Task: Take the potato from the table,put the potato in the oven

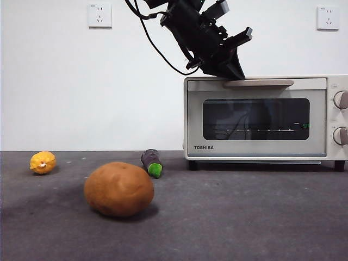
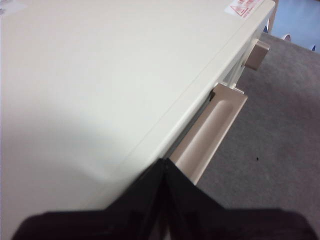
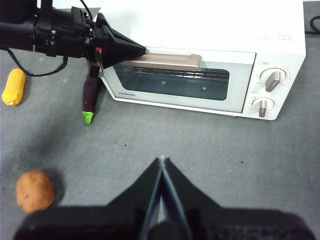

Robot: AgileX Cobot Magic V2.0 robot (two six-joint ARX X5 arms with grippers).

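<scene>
Grey worktop: your potato lies well apart from the closed left claw at the oven handle; right claw closed too.

Readable markings on the cream-white boxy toaster oven

The brand name TOSHIBA stands in dark capitals at the lower left of the oven's door frame, below the dark glass; the right wrist view shows it too. A red-printed sticker sits on the oven's top panel near a corner, its wording too small to read.
</scene>
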